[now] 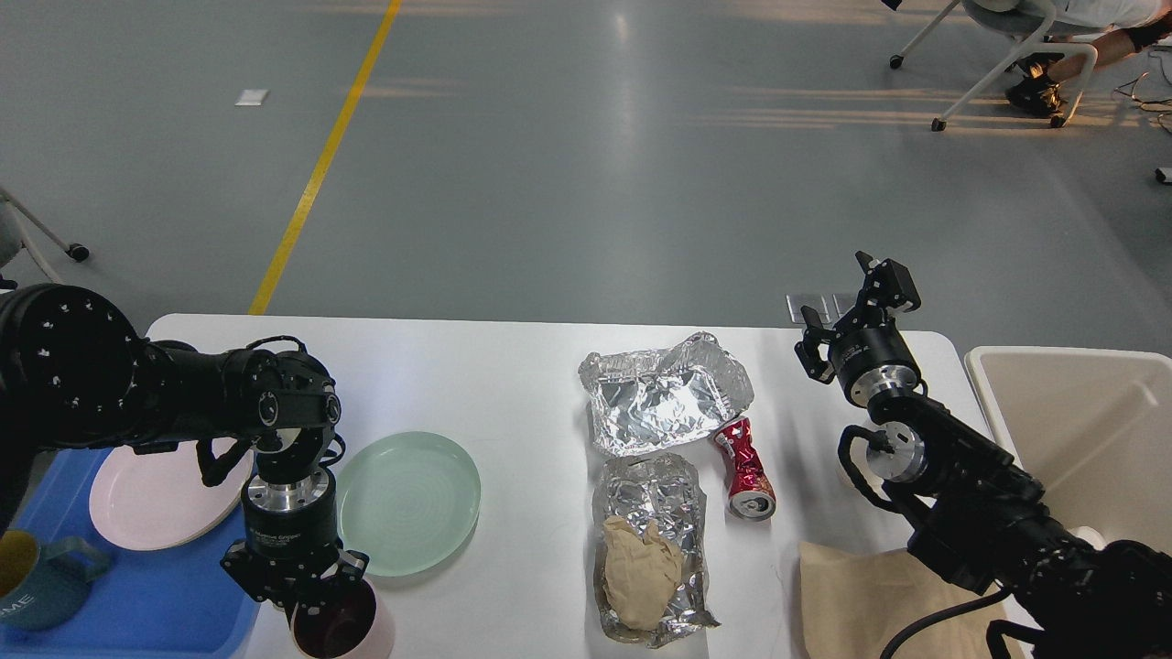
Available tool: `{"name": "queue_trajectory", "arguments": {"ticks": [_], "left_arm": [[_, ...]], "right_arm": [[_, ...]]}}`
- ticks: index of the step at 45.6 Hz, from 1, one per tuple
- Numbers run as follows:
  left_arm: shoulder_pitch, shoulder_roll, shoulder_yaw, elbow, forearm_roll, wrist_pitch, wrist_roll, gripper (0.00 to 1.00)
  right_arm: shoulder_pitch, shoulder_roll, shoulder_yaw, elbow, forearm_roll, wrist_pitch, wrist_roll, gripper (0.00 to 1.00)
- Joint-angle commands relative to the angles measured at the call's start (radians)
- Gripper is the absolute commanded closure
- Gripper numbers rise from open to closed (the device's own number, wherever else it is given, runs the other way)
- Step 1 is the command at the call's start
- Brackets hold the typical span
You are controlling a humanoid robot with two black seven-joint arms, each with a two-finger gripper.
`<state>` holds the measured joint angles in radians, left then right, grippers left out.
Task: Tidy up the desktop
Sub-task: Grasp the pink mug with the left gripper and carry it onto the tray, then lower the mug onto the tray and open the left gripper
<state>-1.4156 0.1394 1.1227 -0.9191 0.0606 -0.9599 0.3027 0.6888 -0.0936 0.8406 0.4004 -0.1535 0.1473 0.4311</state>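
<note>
— How do the jaws of the left gripper (307, 586) stand?

— They point down over a pink cup (346, 627) at the near edge of the desk (494, 384). The fingers reach to the rim of the cup, but I cannot tell if they grasp it or only touch it.

— And the right gripper (847, 307)?

— It is raised above the far right part of the desk, and its jaws are spread apart with nothing between them.

— What lies around the left one?

— Just beside it, to the right, is a pale green plate (409, 502) on the desk. To the left is a blue tray (165, 595) that carries a pink plate (156, 499) and a blue mug (37, 581).

— And in the middle?

— Two crumpled aluminium foil containers. The farther foil container (661, 392) is open and bare inside; the nearer foil container (650, 540) holds a beige crumpled wad (639, 572). A crushed red can (746, 469) lies on its side just beside them, to the right.

— Where is the desk itself?

— The white desk fills the lower half of the view, on a grey floor (586, 165). A brown paper bag (870, 595) lies on its near right corner, partly under the right arm. A beige bin (1080, 421) stands just beside the right edge.
</note>
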Motion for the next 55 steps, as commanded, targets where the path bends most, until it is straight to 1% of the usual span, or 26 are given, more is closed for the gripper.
{"name": "queue_trajectory", "arguments": {"ticks": [1, 10, 17, 25, 35, 38, 44, 55], "left_arm": [[-0.019, 0.009, -0.023, -0.001, -0.001, 0.000, -0.002, 1.00], [-0.112, 0.054, -0.052, -0.017, -0.001, 0.000, -0.005, 1.00], [-0.146, 0.111, -0.060, -0.038, 0.001, 0.000, -0.007, 1.00], [-0.141, 0.199, -0.061, -0.035, 0.002, 0.000, -0.004, 1.00], [-0.115, 0.370, -0.044, -0.015, 0.011, 0.000, -0.001, 1.00], [-0.111, 0.388, -0.038, -0.006, 0.018, 0.000, 0.001, 1.00], [-0.111, 0.402, 0.018, 0.009, 0.018, 0.000, -0.001, 1.00], [-0.092, 0.416, 0.055, 0.026, 0.018, 0.000, -0.004, 1.00]], "right_arm": [[0.000, 0.000, 0.000, 0.000, 0.000, 0.000, 0.000, 0.00], [0.000, 0.000, 0.000, 0.000, 0.000, 0.000, 0.000, 0.00], [0.000, -0.001, 0.000, 0.000, 0.000, 0.000, 0.000, 0.00], [0.000, 0.000, 0.000, 0.000, 0.000, 0.000, 0.000, 0.00], [0.000, 0.000, 0.000, 0.000, 0.000, 0.000, 0.000, 0.00], [0.000, 0.000, 0.000, 0.000, 0.000, 0.000, 0.000, 0.00], [0.000, -0.001, 0.000, 0.000, 0.000, 0.000, 0.000, 0.00], [0.000, 0.000, 0.000, 0.000, 0.000, 0.000, 0.000, 0.00]]}}
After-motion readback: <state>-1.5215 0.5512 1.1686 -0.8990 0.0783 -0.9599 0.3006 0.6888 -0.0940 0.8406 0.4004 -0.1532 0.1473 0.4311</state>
